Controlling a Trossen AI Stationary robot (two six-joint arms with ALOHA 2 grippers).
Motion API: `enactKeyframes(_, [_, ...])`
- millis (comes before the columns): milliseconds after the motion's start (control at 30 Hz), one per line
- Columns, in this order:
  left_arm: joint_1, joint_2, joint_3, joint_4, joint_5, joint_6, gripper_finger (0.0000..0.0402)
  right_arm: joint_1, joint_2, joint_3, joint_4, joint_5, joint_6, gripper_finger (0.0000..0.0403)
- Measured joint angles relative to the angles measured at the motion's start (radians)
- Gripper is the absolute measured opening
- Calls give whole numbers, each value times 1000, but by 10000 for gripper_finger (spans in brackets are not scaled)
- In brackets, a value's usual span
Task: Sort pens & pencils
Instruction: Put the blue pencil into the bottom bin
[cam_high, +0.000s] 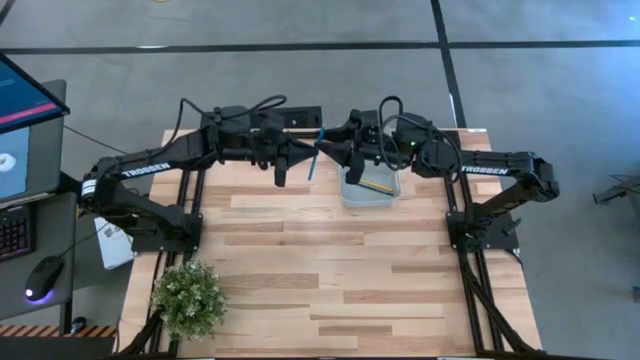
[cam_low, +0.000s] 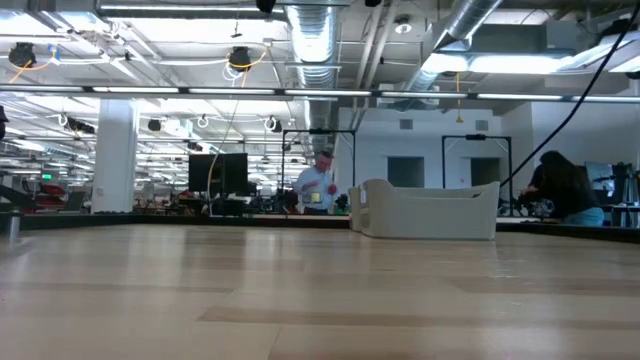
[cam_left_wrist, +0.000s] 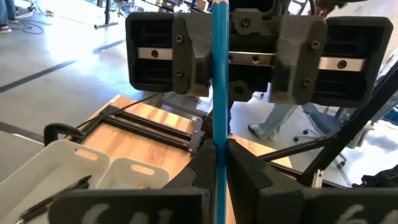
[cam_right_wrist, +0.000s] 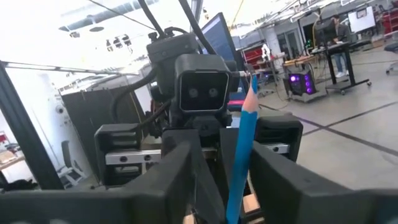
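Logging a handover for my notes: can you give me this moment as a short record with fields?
held item: light blue pencil, above the table's far edge
left gripper: shut on the pencil
right gripper: fingers on either side of the pencil, facing the left gripper
bins: two, pale, under the right arm; yellow pencil inside one
plant: near left corner

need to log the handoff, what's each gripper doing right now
left gripper: shut on the blue pencil.
right gripper: fingers either side of the same pencil; grip cannot be told.
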Motion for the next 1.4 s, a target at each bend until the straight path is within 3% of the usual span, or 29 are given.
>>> enactKeyframes(233, [-1, 0, 0, 1, 13, 3, 11, 0, 0, 0, -3, 3, -11, 68])
enactKeyframes(333, [-1, 0, 0, -2, 22, 6, 11, 0, 0, 0, -7, 0, -32, 42])
enactKeyframes(667, [0, 0, 0, -6, 19, 29, 32, 0, 0, 0, -23, 0, -35, 43])
enactKeyframes(1100, [-43, 0, 0, -7, 2, 305, 97, -15, 0, 1, -122, -15, -61, 43])
enactKeyframes(1400, [-47, -5, 0, -171, -47, 330, 119, -102, 0, 0, -419, 61, -131, 43])
